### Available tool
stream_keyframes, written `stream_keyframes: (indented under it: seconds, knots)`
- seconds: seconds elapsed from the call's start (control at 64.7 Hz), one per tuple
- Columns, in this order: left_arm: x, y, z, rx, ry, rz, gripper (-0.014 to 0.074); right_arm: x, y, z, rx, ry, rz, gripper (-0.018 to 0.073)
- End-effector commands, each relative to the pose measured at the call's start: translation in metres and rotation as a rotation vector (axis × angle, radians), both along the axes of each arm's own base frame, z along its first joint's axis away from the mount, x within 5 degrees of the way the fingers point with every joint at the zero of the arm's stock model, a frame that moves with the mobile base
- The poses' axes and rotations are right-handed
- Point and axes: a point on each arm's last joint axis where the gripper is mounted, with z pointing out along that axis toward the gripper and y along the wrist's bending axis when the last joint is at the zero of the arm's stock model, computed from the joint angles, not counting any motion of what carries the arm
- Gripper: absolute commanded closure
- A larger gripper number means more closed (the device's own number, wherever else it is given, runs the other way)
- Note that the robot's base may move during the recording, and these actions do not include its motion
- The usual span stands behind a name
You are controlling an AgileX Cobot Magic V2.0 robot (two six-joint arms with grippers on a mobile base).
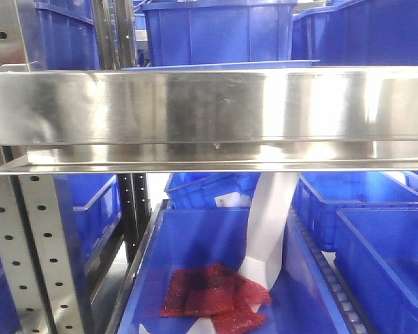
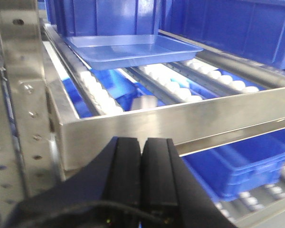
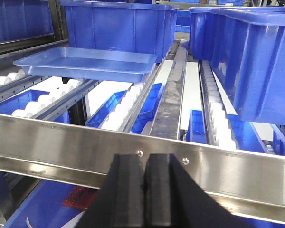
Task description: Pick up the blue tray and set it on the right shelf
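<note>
Blue tray (image 3: pixel 85 62) sits flat on the white rollers (image 3: pixel 133 102) of the right shelf (image 3: pixel 61 137), back from the steel front lip and just in front of a deep blue bin (image 3: pixel 118 26); from the left wrist view the tray (image 2: pixel 133 50) lies the same way, its rear edge at or very near the bin (image 2: pixel 104 16) behind it, contact unclear. Nothing is holding it. Left gripper (image 2: pixel 142 156) hangs low in front of the shelf lip (image 2: pixel 180 123), black fingers pressed together, nothing between them. Right gripper (image 3: pixel 146 180) is likewise before the lip, fingers pressed together and empty, well apart from the tray. More deep bins (image 3: pixel 256 57) stand on the rollers to the right. In the front view the shelf lip (image 1: pixel 209 104) fills the middle band and only a thin blue edge, probably the tray (image 1: pixel 216 66), shows above it. Below the shelf a lower bin (image 1: pixel 216 278) holds a red mesh bag (image 1: pixel 216 296) and a white strip (image 1: pixel 268 229). Grey perforated upright (image 1: pixel 21 250) stands at the left.
</note>
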Motion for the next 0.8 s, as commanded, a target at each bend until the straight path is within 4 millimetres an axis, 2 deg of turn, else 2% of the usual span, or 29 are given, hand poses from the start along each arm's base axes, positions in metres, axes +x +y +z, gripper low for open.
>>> stream_keyframes:
  seconds: [0.0,0.093,0.232,0.479,0.788]
  knots:
    - [-0.003,-0.002,0.014,-0.098,-0.035,-0.025,0.0645,0.0,0.001,0.016,-0.002,-0.111,0.008,0.05]
    - [-0.005,0.003,0.009,-0.011,-0.092,0.002,0.0645,0.0,0.001,0.016,-0.002,-0.111,0.008,0.05]
    - [-0.01,0.014,-0.006,0.013,-0.13,0.11,0.0645,0.0,0.001,0.016,-0.002,-0.111,0.008,0.05]
    - [-0.02,0.031,-0.054,0.008,-0.201,0.342,0.0645,0.0,0.001,0.016,-0.002,-0.111,0.008,0.05]
    - [-0.011,0.038,-0.109,-0.011,-0.287,0.488,0.0645,0.0,0.001,0.016,-0.002,-0.111,0.008,0.05]
